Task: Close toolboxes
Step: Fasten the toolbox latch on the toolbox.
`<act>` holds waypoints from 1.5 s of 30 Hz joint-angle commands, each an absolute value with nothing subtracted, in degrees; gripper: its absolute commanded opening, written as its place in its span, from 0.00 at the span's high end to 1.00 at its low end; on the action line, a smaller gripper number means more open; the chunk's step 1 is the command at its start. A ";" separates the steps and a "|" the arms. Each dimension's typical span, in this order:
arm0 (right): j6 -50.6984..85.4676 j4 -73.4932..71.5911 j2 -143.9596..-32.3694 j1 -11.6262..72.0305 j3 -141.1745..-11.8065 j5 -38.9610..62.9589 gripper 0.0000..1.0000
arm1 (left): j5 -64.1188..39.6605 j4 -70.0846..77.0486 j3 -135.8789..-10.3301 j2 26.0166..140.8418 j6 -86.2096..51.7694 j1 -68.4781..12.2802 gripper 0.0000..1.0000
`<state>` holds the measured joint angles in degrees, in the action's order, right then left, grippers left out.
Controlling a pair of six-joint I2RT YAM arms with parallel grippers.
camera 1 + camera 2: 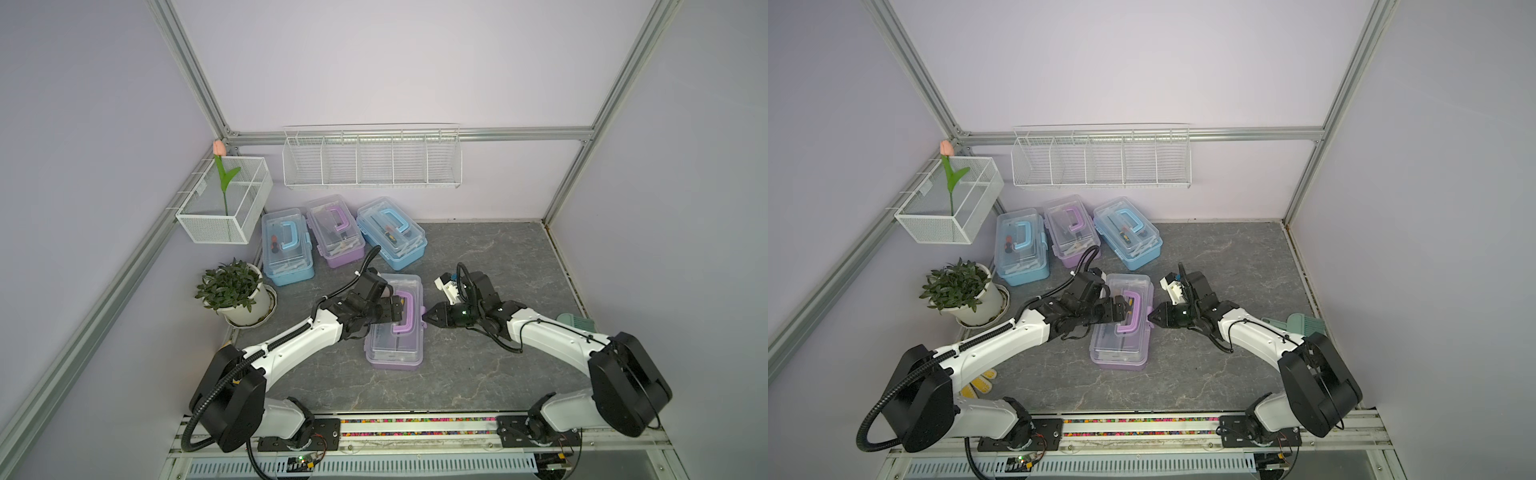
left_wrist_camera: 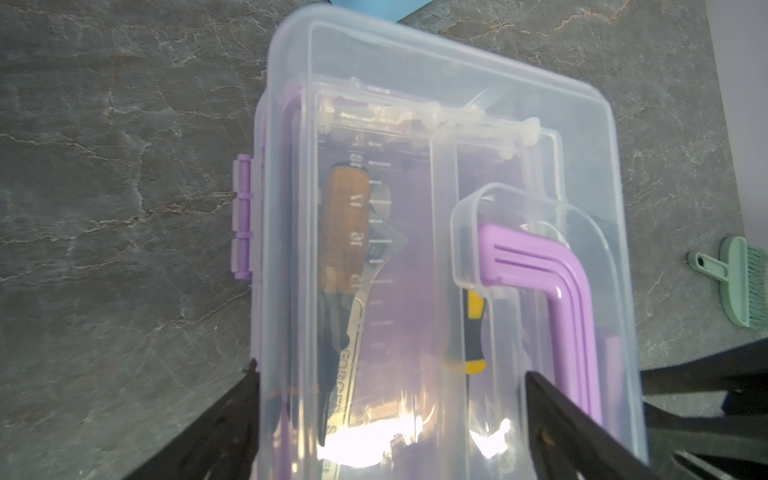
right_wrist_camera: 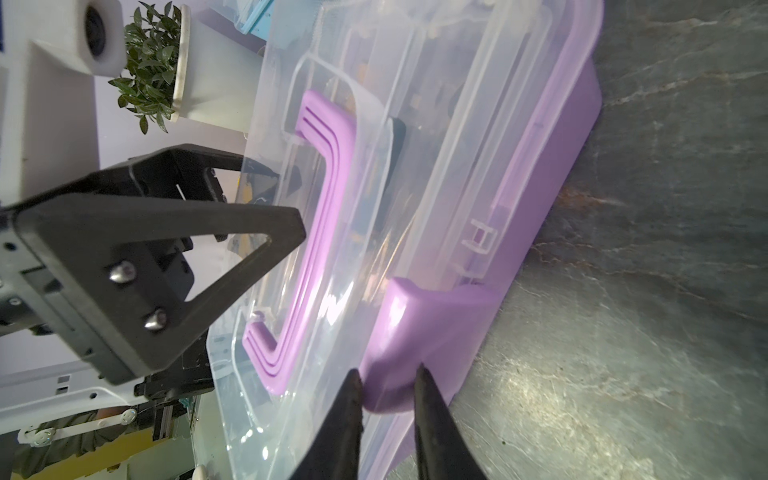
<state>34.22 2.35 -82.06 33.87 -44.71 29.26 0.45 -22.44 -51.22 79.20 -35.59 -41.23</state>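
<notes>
The right pincer (image 3: 386, 374) stands nearly closed, its tips at the lower lip of the purple latch (image 3: 424, 328); whether they pinch it or only press on it I cannot tell. The left pincer (image 2: 390, 376) is spread wide over the clear lid (image 2: 478, 104), one finger (image 2: 224, 428) at the hinge edge and the other beside the flat-lying handle (image 2: 552, 299), and it is closed on nothing. Both work on the near purple toolbox (image 1: 395, 349). It sits on the worktop (image 1: 478, 374) to the right-arm side of the potted plant (image 1: 232, 291), lid down. Its long axis runs from the robot's base toward the back wall, with the latch side facing the right arm. Three other toolboxes (image 1: 336, 232), two light blue and one purple between them, stand behind the plant toward the back wall, lids down and fanned at slight angles. The worktop is grey, veined like stone, inside lilac walls (image 1: 395, 62) and an aluminium frame (image 1: 187, 62). A long wire rack (image 1: 372, 160) hangs on the back wall, and a square wire basket (image 1: 224, 203) above the plant holds an artificial tulip (image 1: 219, 148). The left wrist view shows the contents through the lid most clearly: a wrench (image 2: 347, 216) and a yellow-and-black tool handle (image 2: 473, 328). The purple hinges (image 2: 242, 216) also show there. A yellow object (image 1: 980, 384) appears in a top view beside the left arm. A green brush (image 1: 1296, 324) lies past the right arm.
</notes>
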 commanded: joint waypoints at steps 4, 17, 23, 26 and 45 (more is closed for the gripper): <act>32.94 6.92 -84.15 35.02 -45.49 26.26 0.76 | -4.75 -25.05 -51.73 80.50 -37.97 -43.03 0.04; 32.06 10.88 -85.87 36.70 -48.50 23.05 0.77 | -4.77 -25.40 -52.64 80.85 -37.84 -43.28 0.04; 31.29 13.70 -86.47 37.75 -50.01 21.05 0.77 | -4.83 -25.40 -53.10 81.11 -37.64 -43.48 0.04; 31.28 14.01 -86.90 37.98 -50.01 20.93 0.79 | -4.83 -25.43 -53.18 81.12 -37.66 -43.49 0.04; 31.13 14.85 -87.59 39.17 -51.83 20.30 0.81 | -4.33 -25.40 -52.70 80.46 -37.71 -43.77 0.04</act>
<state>31.86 14.50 -86.80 38.35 -52.10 19.16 0.91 -24.36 -52.31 79.64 -35.97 -41.78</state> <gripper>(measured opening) 0.194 0.960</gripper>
